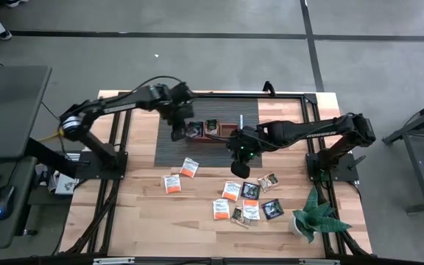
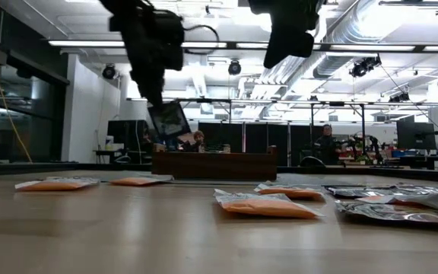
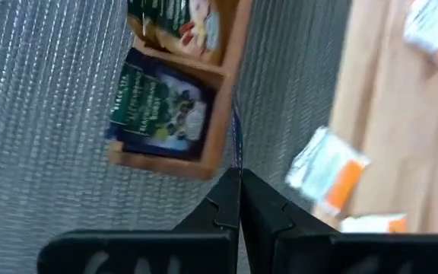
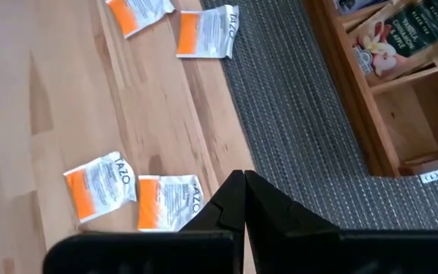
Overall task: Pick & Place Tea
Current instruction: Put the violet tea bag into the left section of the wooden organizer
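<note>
The brown wooden tray (image 1: 206,131) lies on a grey mat. Its left end compartment holds a dark blue tea sachet (image 3: 158,106), and another sachet lies in the middle one. My left gripper (image 1: 177,135) hangs over the tray's left end, shut on a dark sachet (image 2: 169,119). My right gripper (image 1: 240,171) is shut on nothing and hovers at the mat's near edge, above two orange-and-white sachets (image 4: 131,194). Several more orange and dark sachets (image 1: 250,200) lie flat on the wooden table in front of it. My left gripper pinches the dark sachet between its two fingers, coming from above and slanting down. The wrist view shows the sachet only edge-on, as a thin dark line (image 3: 237,144) running out from between the fingertips. It hangs tilted below the fingers, clear of the tray.
A potted green plant (image 1: 313,217) stands at the table's near right corner. Two orange sachets (image 1: 180,177) lie apart on the wood near the mat's left part. The tray's right end compartment (image 4: 424,114) shows bare wood. A desk with a mouse (image 1: 2,199) stands left of the table.
</note>
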Tool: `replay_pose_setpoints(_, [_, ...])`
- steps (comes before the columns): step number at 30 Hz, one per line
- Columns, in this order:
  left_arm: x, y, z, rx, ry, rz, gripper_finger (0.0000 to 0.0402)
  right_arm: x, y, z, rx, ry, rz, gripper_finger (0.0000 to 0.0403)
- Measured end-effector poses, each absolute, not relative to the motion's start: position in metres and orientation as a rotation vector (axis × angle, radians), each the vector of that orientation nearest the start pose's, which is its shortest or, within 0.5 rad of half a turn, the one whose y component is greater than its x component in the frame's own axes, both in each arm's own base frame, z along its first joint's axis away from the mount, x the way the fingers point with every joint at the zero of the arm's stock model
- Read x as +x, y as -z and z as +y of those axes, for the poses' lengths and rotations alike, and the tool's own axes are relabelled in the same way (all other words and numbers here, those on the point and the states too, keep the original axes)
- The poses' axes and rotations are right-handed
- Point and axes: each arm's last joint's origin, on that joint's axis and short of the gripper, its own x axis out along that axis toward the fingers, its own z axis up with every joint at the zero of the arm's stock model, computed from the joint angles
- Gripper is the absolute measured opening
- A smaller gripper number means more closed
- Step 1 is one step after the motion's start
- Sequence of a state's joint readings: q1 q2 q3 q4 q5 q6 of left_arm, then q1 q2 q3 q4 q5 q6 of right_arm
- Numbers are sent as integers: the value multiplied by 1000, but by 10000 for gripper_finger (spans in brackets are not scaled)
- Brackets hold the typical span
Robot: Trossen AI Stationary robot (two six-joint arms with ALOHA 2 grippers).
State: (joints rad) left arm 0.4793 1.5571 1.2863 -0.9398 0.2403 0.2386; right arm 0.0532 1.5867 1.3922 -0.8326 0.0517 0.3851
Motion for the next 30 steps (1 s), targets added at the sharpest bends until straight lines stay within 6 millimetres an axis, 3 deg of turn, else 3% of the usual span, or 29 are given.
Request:
replay_pose_setpoints(5, [296, -267, 148, -101, -26, 1279, 0, 326, -296, 16, 294, 201, 1008, 0])
replay_pose_setpoints(12, [316, -268, 160, -1, 14, 1323, 0, 326, -296, 15, 288, 211, 1005, 0])
replay_pose_setpoints(30, [321, -241, 167, -56, 64, 1455, 0, 326, -297, 15, 261, 203, 1000, 0])
